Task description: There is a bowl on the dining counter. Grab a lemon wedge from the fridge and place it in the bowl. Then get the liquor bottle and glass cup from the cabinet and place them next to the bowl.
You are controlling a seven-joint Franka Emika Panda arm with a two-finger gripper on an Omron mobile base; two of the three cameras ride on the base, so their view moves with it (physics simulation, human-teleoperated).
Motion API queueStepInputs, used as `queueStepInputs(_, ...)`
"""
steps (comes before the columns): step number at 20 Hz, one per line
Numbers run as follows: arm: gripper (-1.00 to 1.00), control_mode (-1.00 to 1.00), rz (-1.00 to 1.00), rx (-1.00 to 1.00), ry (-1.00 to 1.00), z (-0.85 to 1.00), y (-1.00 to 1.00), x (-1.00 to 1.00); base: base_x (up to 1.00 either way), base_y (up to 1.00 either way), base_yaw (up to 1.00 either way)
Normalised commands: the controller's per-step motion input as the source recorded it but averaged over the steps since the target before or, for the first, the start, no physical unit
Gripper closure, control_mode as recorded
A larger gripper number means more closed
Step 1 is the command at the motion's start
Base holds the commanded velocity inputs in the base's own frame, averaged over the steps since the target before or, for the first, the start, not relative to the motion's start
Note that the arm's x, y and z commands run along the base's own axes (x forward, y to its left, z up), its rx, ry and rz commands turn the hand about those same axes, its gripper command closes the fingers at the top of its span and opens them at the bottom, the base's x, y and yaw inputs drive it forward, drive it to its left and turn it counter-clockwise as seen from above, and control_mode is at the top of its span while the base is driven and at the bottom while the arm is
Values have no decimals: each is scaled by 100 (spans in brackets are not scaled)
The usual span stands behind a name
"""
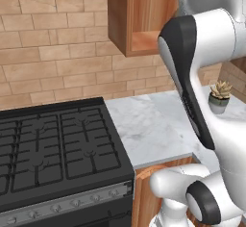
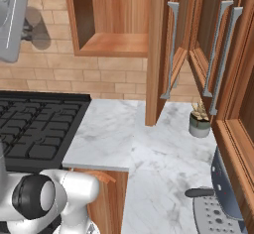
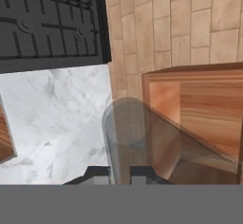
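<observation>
So right now I've got the glass cup (image 3: 137, 137) pinched in the gripper (image 3: 119, 173) — jaws nearly closed on its wall, and in the hand view the cup runs up the image from the fingertips, seen side-on, its long axis across the gripper. It's hanging in the air just in front of the open cabinet (image 2: 111, 27), above the marble worktop (image 3: 52, 118) beside the stove (image 1: 53, 149). The cabinet looks bare inside, so my guess is the liquor bottle's already handled — can't confirm, since the bowl and dining counter aren't visible. Still left, I'd say: drive over and set the cup next to the bowl.
</observation>
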Motion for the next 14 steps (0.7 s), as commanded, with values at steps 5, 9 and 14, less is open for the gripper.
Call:
queueStepInputs(5, 100, -100, -16, 17, 0, 21, 23, -26, 0, 0, 0)
queueStepInputs(9, 100, -100, -15, 16, -1, 10, 15, -29, 0, 0, 0)
queueStepInputs(14, 100, -100, -1, 10, -11, -20, 0, -56, 0, 0, 0)
